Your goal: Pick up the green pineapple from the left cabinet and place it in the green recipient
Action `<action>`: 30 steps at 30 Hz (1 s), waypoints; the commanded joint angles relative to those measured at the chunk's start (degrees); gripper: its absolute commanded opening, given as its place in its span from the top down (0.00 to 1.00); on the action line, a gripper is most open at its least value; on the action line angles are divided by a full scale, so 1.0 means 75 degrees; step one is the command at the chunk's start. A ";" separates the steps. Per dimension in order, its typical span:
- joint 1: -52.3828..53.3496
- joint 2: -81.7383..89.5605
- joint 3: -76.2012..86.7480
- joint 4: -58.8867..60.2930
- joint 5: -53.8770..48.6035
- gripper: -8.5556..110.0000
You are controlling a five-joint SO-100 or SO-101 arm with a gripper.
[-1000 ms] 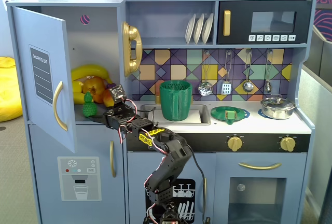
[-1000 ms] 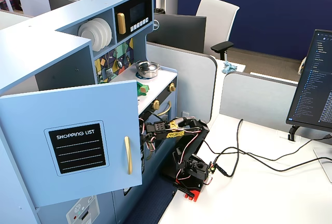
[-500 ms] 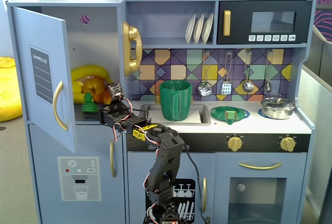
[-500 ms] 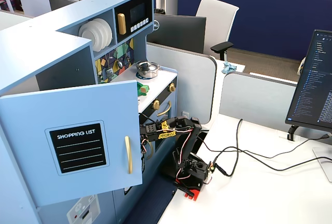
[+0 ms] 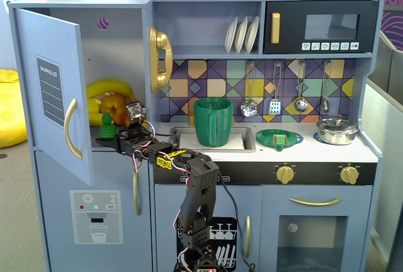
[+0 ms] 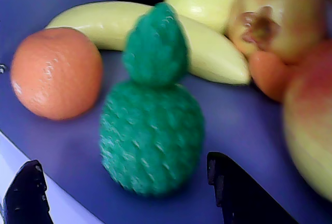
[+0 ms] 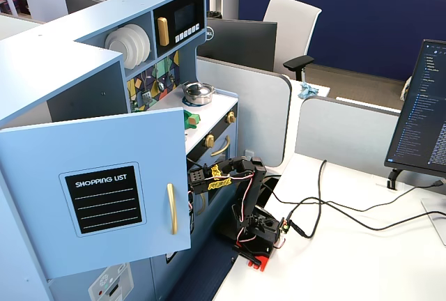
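The gripper is open, jaws either side of the upright green pineapple on the left cabinet shelf, not yet touching.

Grey cubicle partitions, a white office chair, navy wall.

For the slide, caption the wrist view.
Open gripper straddling the upright green pineapple, orange and bananas behind.

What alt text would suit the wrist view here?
A green toy pineapple stands upright on a blue shelf, centred between the two dark tips of the open claw. An orange sits to its left, bananas and other fruit behind and right.
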 commanded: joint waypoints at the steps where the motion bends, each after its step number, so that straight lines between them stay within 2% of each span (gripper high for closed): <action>1: -0.0141 -0.0129 -0.0891 -0.0293 -0.0035 0.65; 25: 0.0117 -0.2285 -0.3094 -0.0340 -0.0141 0.66; 27: 0.0141 -0.2531 -0.3375 -0.0340 -0.0164 0.67; 30: 0.0164 -0.2648 -0.3551 -0.0270 -0.0117 0.75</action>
